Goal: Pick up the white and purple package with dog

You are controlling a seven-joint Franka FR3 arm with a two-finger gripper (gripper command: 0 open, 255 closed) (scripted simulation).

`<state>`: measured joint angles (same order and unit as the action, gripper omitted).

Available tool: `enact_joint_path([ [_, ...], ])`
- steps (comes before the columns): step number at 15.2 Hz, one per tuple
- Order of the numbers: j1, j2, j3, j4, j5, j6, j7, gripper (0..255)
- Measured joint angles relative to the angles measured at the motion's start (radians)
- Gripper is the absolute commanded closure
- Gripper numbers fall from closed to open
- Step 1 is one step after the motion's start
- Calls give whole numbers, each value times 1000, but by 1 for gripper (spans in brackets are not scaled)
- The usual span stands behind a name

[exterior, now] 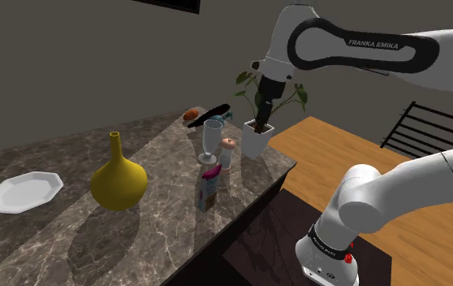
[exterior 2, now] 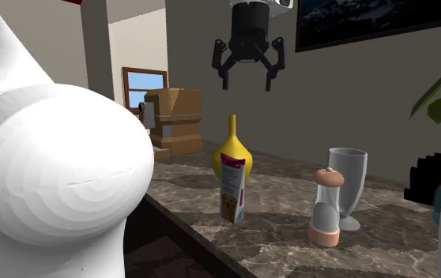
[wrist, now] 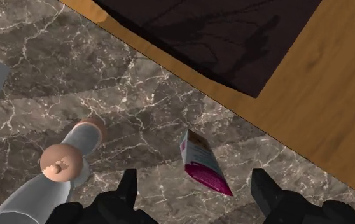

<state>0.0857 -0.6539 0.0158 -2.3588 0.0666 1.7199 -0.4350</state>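
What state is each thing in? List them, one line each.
package: standing upright, not held.
gripper: fingers open, holding nothing, high above the package.
yellow vase: upright.
glass: upright, looks empty.
pink-capped grinder: upright.
white plate: lying flat, nothing on it.
potted plant: upright.

White capitals reading FRANKA EMIKA stand on the black band of the white robot arm's upper link (exterior: 371, 45). In the shoulder view this link is above the green potted plant in its white pot (exterior: 259, 134), toward that view's right. The upright white and purple carton (exterior: 209, 187), left of that plant and nearer the camera, carries printing too small to read.
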Motion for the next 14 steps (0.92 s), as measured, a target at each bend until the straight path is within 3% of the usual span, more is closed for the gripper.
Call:
enact_joint_path([
  [14,215,360,8,-74,-64,419,-610,0],
])
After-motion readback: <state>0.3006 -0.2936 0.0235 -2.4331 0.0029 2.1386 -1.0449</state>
